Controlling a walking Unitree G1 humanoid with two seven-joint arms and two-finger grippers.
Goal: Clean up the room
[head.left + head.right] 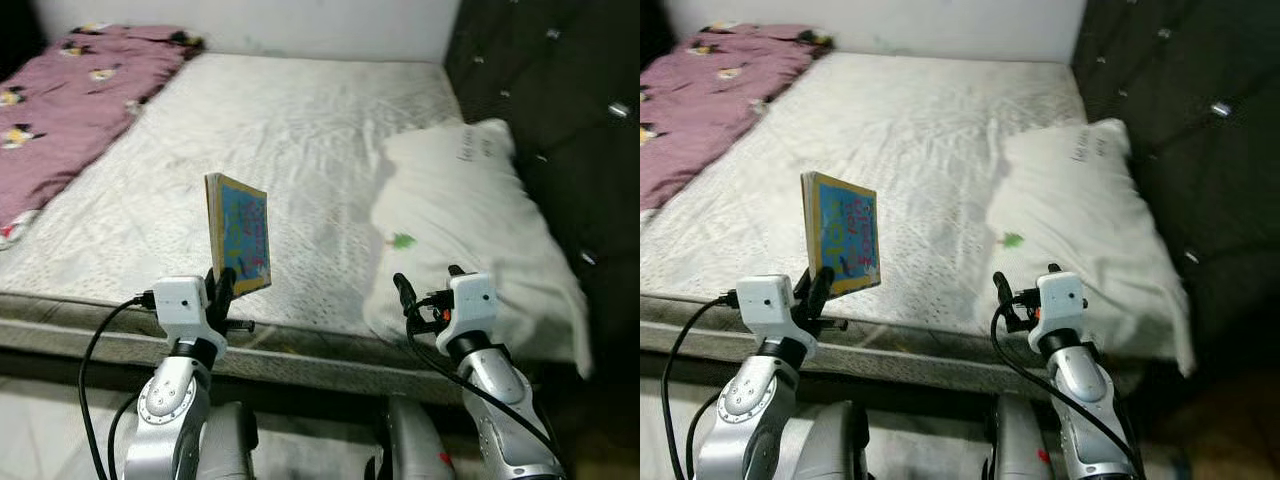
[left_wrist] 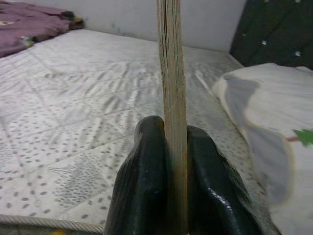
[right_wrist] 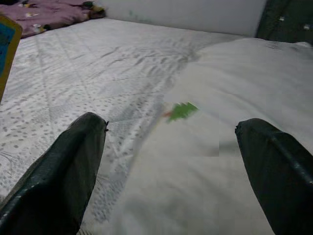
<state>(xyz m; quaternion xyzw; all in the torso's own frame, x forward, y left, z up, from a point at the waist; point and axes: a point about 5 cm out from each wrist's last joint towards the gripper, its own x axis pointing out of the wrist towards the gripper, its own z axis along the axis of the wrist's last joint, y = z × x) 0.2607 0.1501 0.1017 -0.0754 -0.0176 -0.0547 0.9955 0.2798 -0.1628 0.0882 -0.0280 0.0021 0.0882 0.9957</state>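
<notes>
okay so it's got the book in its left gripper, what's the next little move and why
Probably carry the book away from the bed toward wherever it belongs. The left gripper already clamps its lower edge, holding it upright above the mattress edge; the right gripper is open and free.

A wide bed (image 1: 300, 130) with a pale, dotted, quilted mattress takes up most of the frame, its near edge running across the lower part. A dark tufted headboard (image 1: 560, 90) with shiny buttons rises at the right, and a plain white wall (image 1: 250, 25) crosses the top. Pale floor (image 1: 50, 420) shows at lower left.
</notes>
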